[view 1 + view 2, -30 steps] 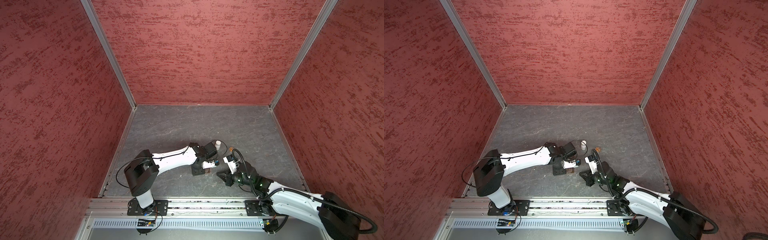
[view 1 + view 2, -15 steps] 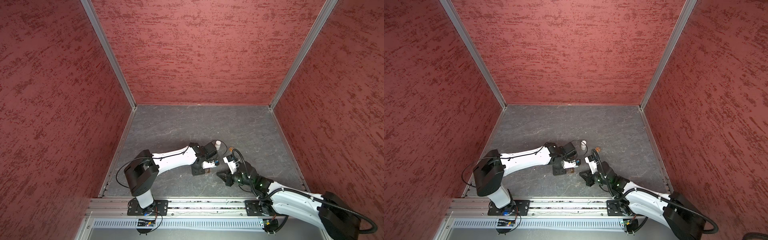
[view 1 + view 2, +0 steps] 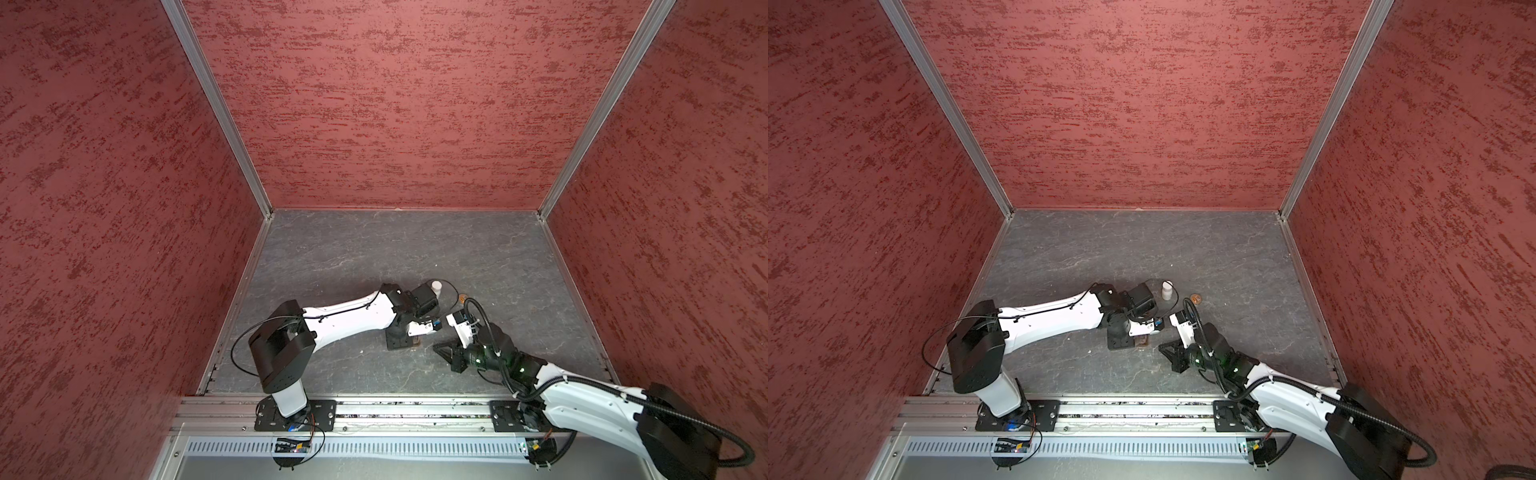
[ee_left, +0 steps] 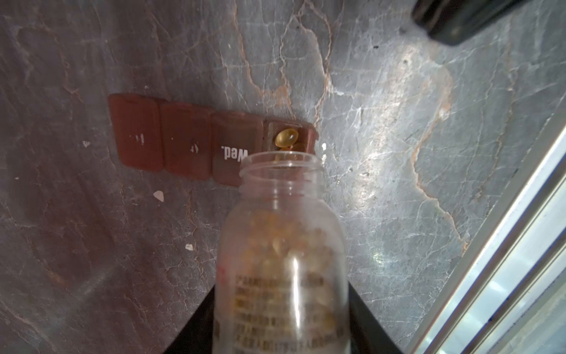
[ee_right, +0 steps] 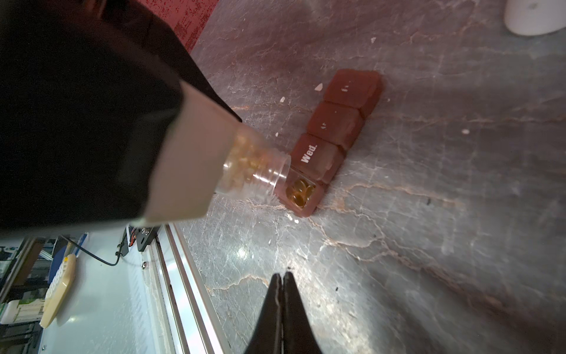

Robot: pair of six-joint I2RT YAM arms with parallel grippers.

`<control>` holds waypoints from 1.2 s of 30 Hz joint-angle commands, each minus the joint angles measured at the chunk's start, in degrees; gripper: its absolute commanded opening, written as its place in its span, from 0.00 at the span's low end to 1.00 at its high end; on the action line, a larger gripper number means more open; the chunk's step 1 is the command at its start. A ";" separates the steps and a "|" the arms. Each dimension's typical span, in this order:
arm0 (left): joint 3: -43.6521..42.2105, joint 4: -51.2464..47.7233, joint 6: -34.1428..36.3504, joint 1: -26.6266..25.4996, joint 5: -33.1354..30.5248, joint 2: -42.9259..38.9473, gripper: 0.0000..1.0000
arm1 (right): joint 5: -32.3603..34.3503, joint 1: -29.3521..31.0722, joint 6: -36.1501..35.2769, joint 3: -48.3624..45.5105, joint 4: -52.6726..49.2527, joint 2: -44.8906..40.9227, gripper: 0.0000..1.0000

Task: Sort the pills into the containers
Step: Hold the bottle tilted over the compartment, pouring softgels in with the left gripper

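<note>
The containers are cells in a long brown box [image 4: 186,144] [image 5: 333,125] lying on the grey floor; three lids are shut, one marked "Wed.". The end cell is open and holds several amber gel pills [image 4: 286,138] [image 5: 301,191]. My left gripper [image 4: 281,306] [image 3: 401,336] is shut on a clear bottle [image 4: 281,245] [image 5: 257,167] full of the same pills, tilted with its open mouth at that cell. My right gripper [image 5: 281,277] [image 3: 442,349] is shut and empty, low over the floor a short way from the box's open end.
A small white cylinder [image 3: 1167,289] [image 3: 435,286] stands behind the arms, with a small brown round thing [image 3: 1195,297] beside it. Tiny whitish bits [image 4: 158,195] lie on the floor near the box. A metal rail [image 4: 505,245] edges the floor close by.
</note>
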 commanded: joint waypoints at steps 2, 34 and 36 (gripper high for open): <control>0.89 -1.01 1.04 -0.14 -0.13 0.55 0.00 | 0.97 0.48 -0.71 -0.53 1.02 0.02 0.06; 4.30 -4.70 1.20 -1.71 -1.69 3.71 0.00 | 0.82 0.48 -0.81 -0.60 1.46 0.14 0.06; 4.23 -4.65 1.03 -1.66 -1.61 4.00 0.00 | 0.84 0.48 -0.81 -0.59 1.29 0.05 0.06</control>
